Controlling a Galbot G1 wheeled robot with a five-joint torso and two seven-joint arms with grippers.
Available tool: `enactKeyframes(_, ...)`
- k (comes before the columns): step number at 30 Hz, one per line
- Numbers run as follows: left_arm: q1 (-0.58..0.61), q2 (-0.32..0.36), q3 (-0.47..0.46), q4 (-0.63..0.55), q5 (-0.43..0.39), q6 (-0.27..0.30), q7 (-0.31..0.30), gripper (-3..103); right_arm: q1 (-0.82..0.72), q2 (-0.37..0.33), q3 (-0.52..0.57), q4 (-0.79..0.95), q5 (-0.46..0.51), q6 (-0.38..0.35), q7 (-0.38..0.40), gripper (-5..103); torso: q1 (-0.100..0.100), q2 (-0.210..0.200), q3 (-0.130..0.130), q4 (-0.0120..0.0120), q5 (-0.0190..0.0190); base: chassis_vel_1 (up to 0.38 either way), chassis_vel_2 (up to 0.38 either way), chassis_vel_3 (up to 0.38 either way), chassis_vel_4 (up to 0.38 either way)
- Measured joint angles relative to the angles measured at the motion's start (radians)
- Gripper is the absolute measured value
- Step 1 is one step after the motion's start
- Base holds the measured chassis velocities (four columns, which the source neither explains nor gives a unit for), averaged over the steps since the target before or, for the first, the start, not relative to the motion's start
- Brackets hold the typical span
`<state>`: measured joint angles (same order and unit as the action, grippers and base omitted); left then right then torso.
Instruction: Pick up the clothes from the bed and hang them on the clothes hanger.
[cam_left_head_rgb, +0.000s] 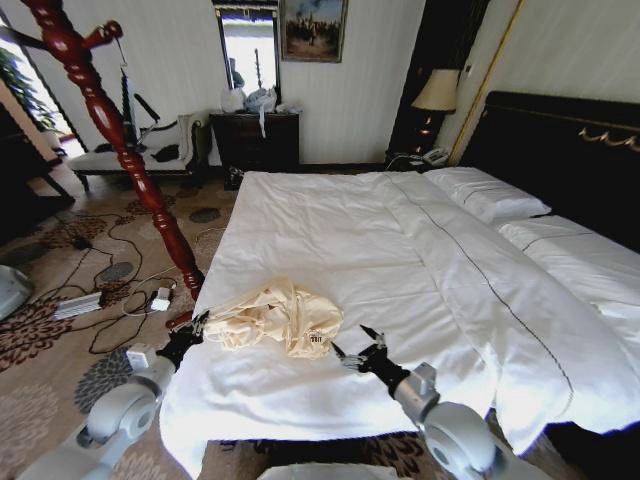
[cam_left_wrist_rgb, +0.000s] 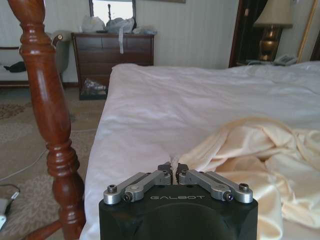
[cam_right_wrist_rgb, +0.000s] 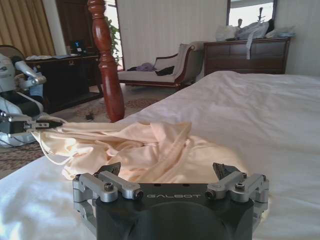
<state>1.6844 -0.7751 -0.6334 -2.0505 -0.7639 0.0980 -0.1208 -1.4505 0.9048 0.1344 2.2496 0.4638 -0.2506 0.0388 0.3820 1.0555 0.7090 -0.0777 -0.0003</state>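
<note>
Clothes: the pale cream-yellow shiny top (cam_left_head_rgb: 275, 317) lies in a crumpled heap near the foot corner of the bed, on the robot's left side.
Bed: the wide bed with a white cover (cam_left_head_rgb: 350, 240) holds the top up, so both arms can reach it from the long side.
Left gripper: the black left gripper (cam_left_wrist_rgb: 173, 174) has its fingers squeezed together on a thin edge of the top, at the heap's left end, likely so it can lift that edge.
Right gripper: the black right gripper (cam_left_head_rgb: 362, 352) is in the air just beside the heap's right end with its fingers spread wide and nothing in them, likely ready to take the other side.
Stand: a tall dark-red wooden post (cam_left_head_rgb: 115, 140) rises from the floor just left of the bed.
</note>
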Motion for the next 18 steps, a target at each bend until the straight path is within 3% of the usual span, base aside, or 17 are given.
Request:
enactKeyframes(11,0.115,-0.049,-0.037,-0.046,0.046,-0.011,0.007,2,0.190,0.039,-0.185,-0.179,-0.038,0.004,0.021,100,0.000,0.000,0.000,-0.0002,0.0004,0.000,0.000,0.000,0.000)
enactKeyframes(18,0.137,-0.054,-0.040,-0.057,0.058,-0.017,0.017,2,0.290,0.050,-0.250,-0.255,0.005,0.002,0.044,100,0.000,0.000,0.000,-0.0003,0.0003,0.000,0.000,0.000,0.000)
